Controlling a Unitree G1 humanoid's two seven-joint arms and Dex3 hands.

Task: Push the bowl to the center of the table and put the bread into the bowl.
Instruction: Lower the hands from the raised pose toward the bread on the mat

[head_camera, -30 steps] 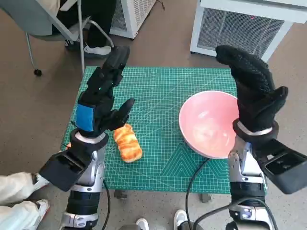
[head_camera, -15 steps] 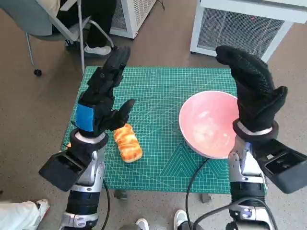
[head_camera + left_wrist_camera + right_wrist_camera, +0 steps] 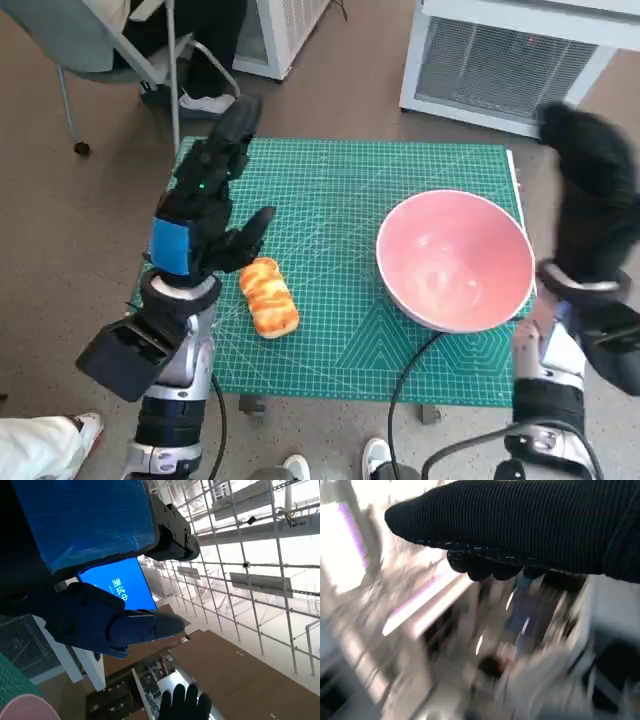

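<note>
A pink bowl (image 3: 455,260) stands on the right part of the green cutting mat (image 3: 340,190), near its right edge. A golden striped bread (image 3: 268,297) lies on the mat at the front left. My left hand (image 3: 205,195) is raised above the mat's left side, just beyond the bread, fingers spread and holding nothing. My right hand (image 3: 595,200), gloved and blurred, is held up beside the bowl's right rim, outside the mat, also holding nothing. The left wrist view shows its own black fingers (image 3: 115,625) against a ceiling, plus the glove (image 3: 185,705), a blue screen and an edge of the mat and bowl.
A white grilled unit (image 3: 500,60) stands beyond the table at the back right. A chair (image 3: 110,60) and a person's legs and shoe (image 3: 205,100) are at the back left. A pale trouser leg (image 3: 35,445) shows at the lower left. A black cable (image 3: 405,370) hangs off the front edge.
My right hand has swung out to the right, from over the bowl's right rim to beside it, so the whole bowl shows. The left hand and bread keep their places.
</note>
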